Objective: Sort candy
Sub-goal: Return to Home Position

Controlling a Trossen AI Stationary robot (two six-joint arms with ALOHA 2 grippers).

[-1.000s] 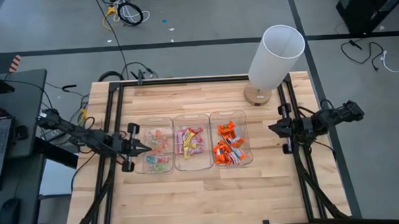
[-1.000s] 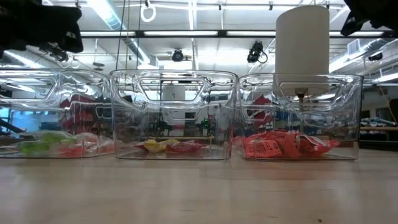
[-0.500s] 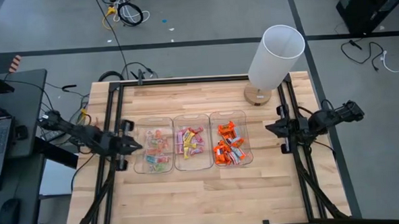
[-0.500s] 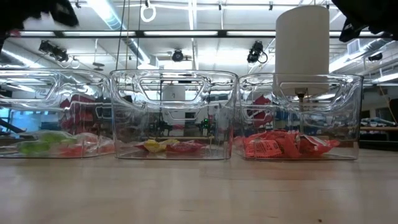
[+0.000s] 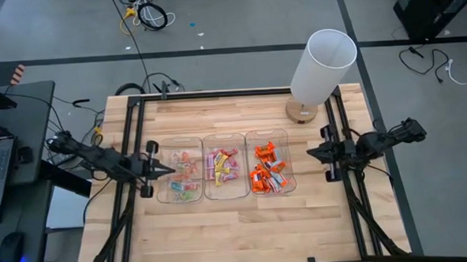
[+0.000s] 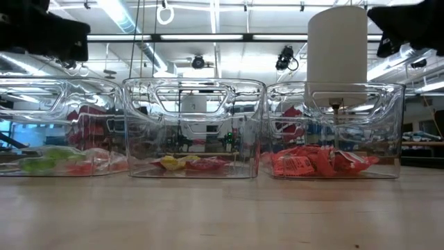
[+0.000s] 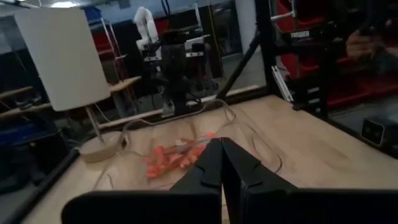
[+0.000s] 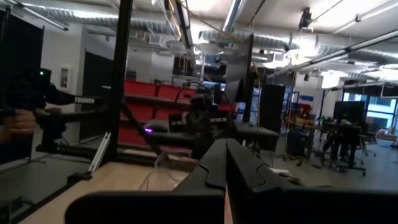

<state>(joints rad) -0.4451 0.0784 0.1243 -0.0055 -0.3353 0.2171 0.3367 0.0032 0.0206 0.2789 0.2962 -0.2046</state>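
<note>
Left pincer: I see the left pincer (image 5: pixel 166 169) with its two dark fingers pressed flat together and nothing between them. It hangs over the left side of the tabletop, pointing right.
Left pincer's place: from above its tips lie just at the left wall of the left bin. From table height it sits higher than the bin rims.
Right pincer: I read the right pincer (image 5: pixel 310 152) as closed too, its fingers meeting in a thin seam and holding nothing. It points left over the right side of the tabletop, apart from the right bin.
Left bin: the left bin (image 5: pixel 188 141) is clear plastic, rectangular with rounded corners. It holds the pale candy (image 5: pixel 185 174), crinkly wrappers with green and red.
Middle bin: the middle bin (image 5: pixel 223 138) has the same clear shape and stands just beside the left one. The pink and yellow candy (image 5: pixel 223 165) lies loose on its floor.
Right bin: the right bin (image 5: pixel 289 184) is the third in the row. It holds a low heap of the orange candy (image 5: pixel 267 170) in glossy wrappers.
Tabletop: the tabletop (image 5: pixel 238 233) is pale wood laid in long strips, with dark metal rails down both sides.
Lamp: the lamp (image 5: pixel 323 64) has a smooth white cylinder shade on a round wooden foot. It stands at the far right corner, beyond the right bin.
</note>
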